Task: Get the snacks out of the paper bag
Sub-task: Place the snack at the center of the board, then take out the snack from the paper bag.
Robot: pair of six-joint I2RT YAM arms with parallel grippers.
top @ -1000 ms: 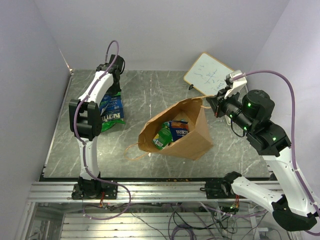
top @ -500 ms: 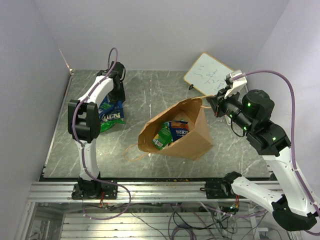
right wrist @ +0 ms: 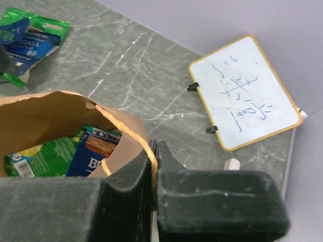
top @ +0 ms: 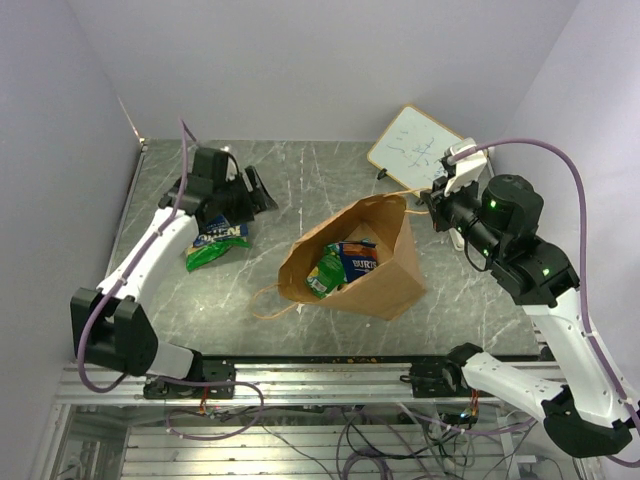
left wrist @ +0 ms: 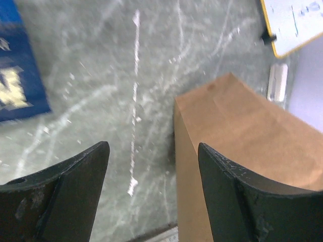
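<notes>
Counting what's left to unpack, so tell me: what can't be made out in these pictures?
- Snacks deeper in the paper bag: top view, bag walls and upper packets hide them; no count possible.
- Blue packet: left wrist view, blurred, cut off by the left edge.
- Whiteboard writing: top view, too small to read.

— What lies off your left tool (top: 255,195)?
— A snack packet (top: 215,248) on the tabletop (top: 300,180) just beside it; the paper bag (top: 390,280) to its right, more snacks (top: 345,262) inside.
— And your right tool (top: 430,203)?
— At the bag's far edge, board (top: 415,148) behind it.
</notes>
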